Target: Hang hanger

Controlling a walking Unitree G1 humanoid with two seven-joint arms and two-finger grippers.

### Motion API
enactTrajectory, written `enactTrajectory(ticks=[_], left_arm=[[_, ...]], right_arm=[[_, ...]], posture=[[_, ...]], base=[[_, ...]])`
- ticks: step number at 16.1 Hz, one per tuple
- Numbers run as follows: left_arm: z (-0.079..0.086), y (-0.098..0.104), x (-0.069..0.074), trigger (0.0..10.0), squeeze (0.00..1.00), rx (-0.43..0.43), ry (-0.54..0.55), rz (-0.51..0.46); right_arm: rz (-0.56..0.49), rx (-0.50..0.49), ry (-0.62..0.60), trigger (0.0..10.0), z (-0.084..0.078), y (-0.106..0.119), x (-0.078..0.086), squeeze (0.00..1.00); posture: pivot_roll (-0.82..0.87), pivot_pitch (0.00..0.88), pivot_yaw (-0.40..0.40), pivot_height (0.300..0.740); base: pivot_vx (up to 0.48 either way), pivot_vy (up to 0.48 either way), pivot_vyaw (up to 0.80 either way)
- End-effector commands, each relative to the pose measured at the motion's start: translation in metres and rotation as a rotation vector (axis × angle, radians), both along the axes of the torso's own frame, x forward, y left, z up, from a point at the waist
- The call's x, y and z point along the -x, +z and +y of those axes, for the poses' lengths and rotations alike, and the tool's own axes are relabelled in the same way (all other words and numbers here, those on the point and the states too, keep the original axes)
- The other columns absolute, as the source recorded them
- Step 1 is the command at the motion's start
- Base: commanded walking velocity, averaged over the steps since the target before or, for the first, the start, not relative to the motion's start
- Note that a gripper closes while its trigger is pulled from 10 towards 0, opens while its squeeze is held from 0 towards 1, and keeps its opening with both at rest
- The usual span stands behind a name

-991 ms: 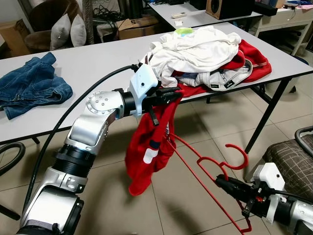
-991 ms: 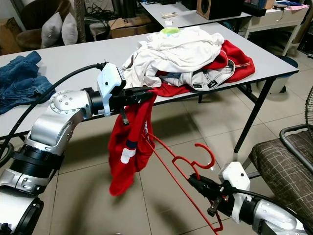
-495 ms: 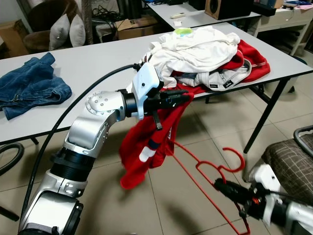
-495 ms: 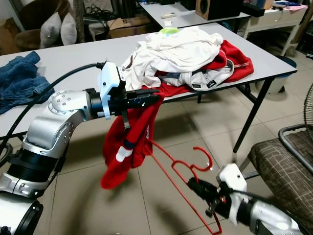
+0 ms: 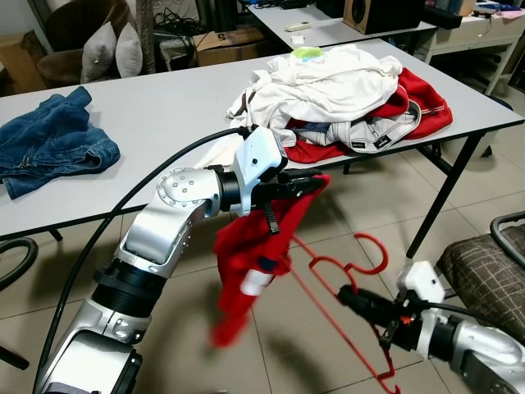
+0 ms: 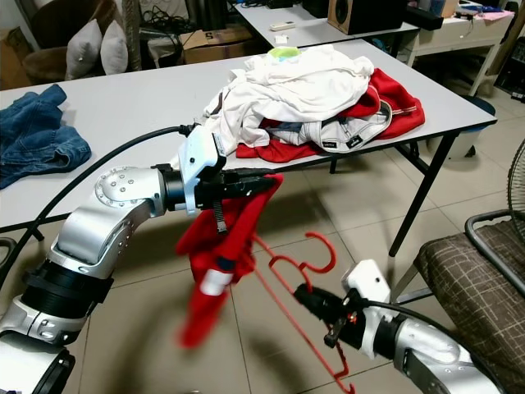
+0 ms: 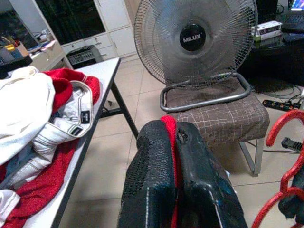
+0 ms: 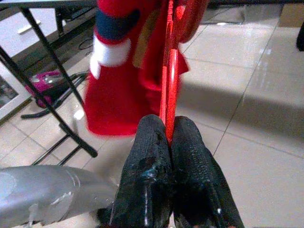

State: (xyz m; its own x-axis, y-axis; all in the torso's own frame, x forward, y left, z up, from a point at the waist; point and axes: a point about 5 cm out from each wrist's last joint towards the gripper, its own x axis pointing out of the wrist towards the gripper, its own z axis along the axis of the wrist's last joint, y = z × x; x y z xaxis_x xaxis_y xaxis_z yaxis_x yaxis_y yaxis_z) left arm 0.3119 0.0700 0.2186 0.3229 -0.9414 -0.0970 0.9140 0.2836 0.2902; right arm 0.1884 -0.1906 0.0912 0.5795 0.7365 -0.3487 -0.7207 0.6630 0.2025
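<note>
While the left gripper (image 5: 316, 179) pinches a red garment (image 5: 250, 263) just off the table's (image 5: 148, 123) front edge, the right gripper (image 6: 308, 302) is clamped on the red hanger's (image 6: 283, 267) thin bar below. Hanger looks light, stiff, slippery; cloth limp. Best held near the hook.

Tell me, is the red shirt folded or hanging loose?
Hanging loose: the red shirt dangles crumpled from the left gripper, beside the hanger.
</note>
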Motion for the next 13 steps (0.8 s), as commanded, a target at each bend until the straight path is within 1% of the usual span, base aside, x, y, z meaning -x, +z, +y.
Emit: enactTrajectory(ticks=[1,2,3,4,5,7,8,10,11,12,13], left_arm=[[0.002,0.008,0.001,10.0,0.00,0.015,0.001,-0.023],[0.002,0.011,0.002,10.0,0.00,0.026,-0.007,-0.025],[0.002,0.011,0.002,10.0,0.00,0.026,-0.007,-0.025],[0.002,0.019,0.005,10.0,0.00,0.057,-0.021,-0.031],[0.003,0.023,0.006,10.0,0.00,0.071,-0.025,-0.035],[0.004,0.031,0.011,10.0,0.00,0.087,-0.047,-0.046],[0.007,0.029,0.011,10.0,0.00,0.074,-0.041,-0.051],[0.012,0.023,0.008,10.0,0.00,0.034,0.001,-0.068],[0.015,0.018,0.006,10.0,0.00,0.012,0.038,-0.071],[0.023,0.011,0.001,10.0,0.00,-0.015,0.096,-0.081],[0.027,0.009,0.000,10.0,0.00,-0.015,0.114,-0.075]], right_arm=[[0.017,0.005,0.015,10.0,0.002,-0.002,-0.002,0.00],[0.045,0.020,0.017,10.0,0.002,-0.007,-0.002,0.00],[0.045,0.020,0.017,10.0,0.002,-0.007,-0.002,0.00],[0.105,0.027,0.013,10.0,0.002,-0.018,-0.001,0.00],[0.131,0.021,0.008,10.0,0.002,-0.023,0.000,0.00],[0.174,0.008,-0.033,10.0,0.000,-0.035,-0.001,0.00],[0.183,-0.008,-0.065,10.0,-0.001,-0.037,-0.002,0.00],[0.177,-0.052,-0.129,10.0,-0.005,-0.034,-0.005,0.00],[0.183,-0.093,-0.197,10.0,-0.009,-0.031,-0.007,0.00],[0.200,-0.202,-0.308,10.0,-0.016,-0.028,-0.007,0.00],[0.211,-0.253,-0.352,10.0,-0.019,-0.027,-0.005,0.00]], posture=[[-0.05,0.000,0.058,0.740],[-0.05,0.000,0.055,0.740],[-0.05,0.000,0.055,0.740],[-0.05,0.000,0.052,0.740],[-0.05,0.000,0.052,0.740],[-0.04,0.000,0.050,0.740],[-0.04,0.000,0.049,0.740],[-0.04,0.000,0.048,0.740],[-0.04,0.000,0.047,0.740],[-0.04,0.000,0.050,0.740],[-0.05,0.000,0.054,0.740]], base=[[0.000,0.000,0.00],[0.000,0.000,0.00],[0.000,0.000,0.00],[0.000,0.000,0.00],[0.000,0.000,0.00],[0.000,0.000,0.00],[0.000,0.000,0.00],[0.000,0.000,0.00],[0.000,0.000,0.00],[0.000,0.000,0.00],[0.000,0.000,0.00]])
